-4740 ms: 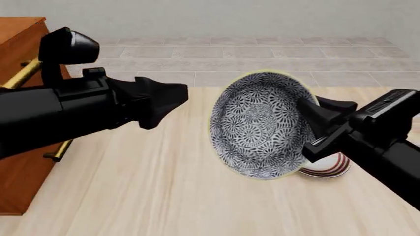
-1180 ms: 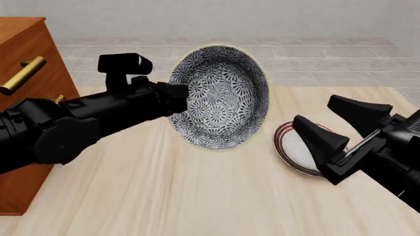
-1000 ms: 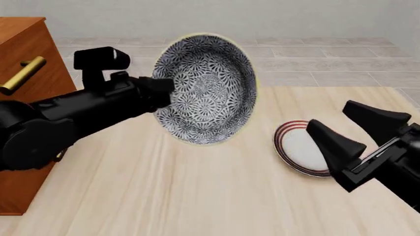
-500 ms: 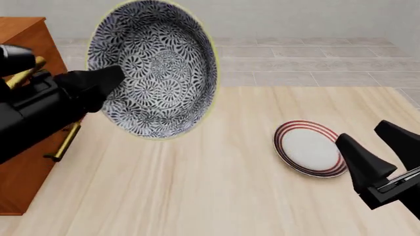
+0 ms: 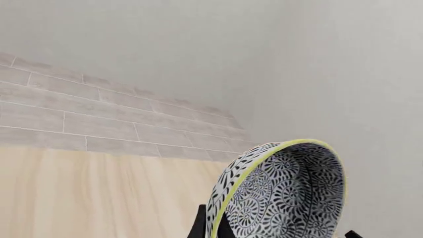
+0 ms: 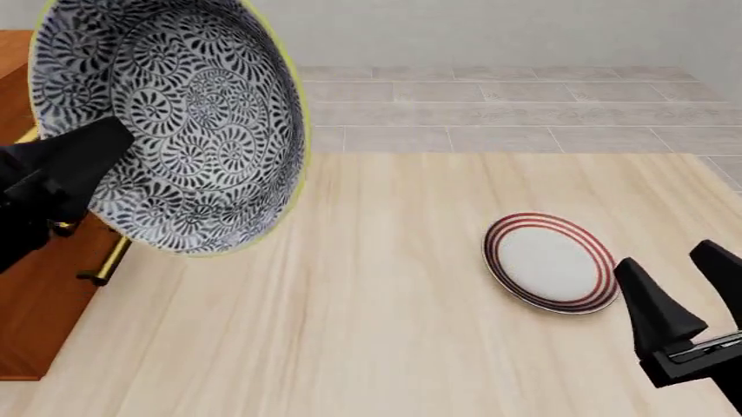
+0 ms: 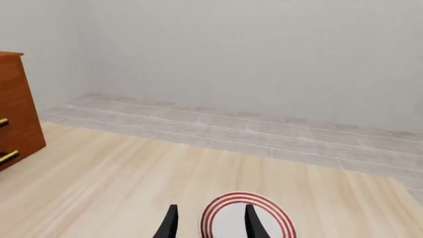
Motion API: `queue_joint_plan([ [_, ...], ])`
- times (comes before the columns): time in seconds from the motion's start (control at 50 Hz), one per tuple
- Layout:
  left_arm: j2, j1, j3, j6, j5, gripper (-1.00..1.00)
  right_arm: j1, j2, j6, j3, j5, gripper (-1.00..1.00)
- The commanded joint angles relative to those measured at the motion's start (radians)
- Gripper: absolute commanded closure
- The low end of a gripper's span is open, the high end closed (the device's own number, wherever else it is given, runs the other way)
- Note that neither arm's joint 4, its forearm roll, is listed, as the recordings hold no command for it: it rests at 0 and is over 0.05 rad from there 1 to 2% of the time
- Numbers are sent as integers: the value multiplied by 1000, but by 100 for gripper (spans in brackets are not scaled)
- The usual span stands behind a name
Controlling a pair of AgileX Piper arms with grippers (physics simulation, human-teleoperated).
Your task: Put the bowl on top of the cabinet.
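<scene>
One bowl (image 6: 174, 122): we hold it tilted, high beside the cabinet (image 6: 35, 287)
Left gripper (image 6: 87, 169): pinching its rim
Right gripper (image 6: 684, 300): spread, empty
Handling: we judge it rigid, breakable, slick; grip the rim

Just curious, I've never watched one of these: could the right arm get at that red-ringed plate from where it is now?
Probably yes. The right gripper hangs open beside the plate, which lies alone on the table with nothing between them. The bowl is off by the cabinet.

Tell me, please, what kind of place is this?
Probably a simulated indoor test room: a bare pale wooden table, a grey tiled floor and plain grey walls surround two black robot arms.
</scene>
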Motion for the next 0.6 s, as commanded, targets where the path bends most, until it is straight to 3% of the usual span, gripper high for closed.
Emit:
queue_joint_plan([
  [0.02,-97,39,33,-11,-9,100,-38,27,-35,71,-86,-100],
  [0.06,-100,36,37,-10,-8,100,-36,49,-70,85,-115,-100],
  [0.16,-124,44,44,-17,-9,100,-42,92,-64,91,-156,-100],
  [0.26,-153,57,67,-22,-19,100,-47,46,-44,92,-128,-100],
  [0.32,-163,71,82,-26,-28,100,-54,58,13,92,-134,-100],
  [0.34,-167,71,90,-29,-34,100,-88,83,96,92,-142,-100],
  [0.36,-170,76,95,-35,-37,100,-65,66,37,92,-137,-100],
  [0.6,-157,73,115,-35,-51,100,-65,56,43,92,-126,-100],
])
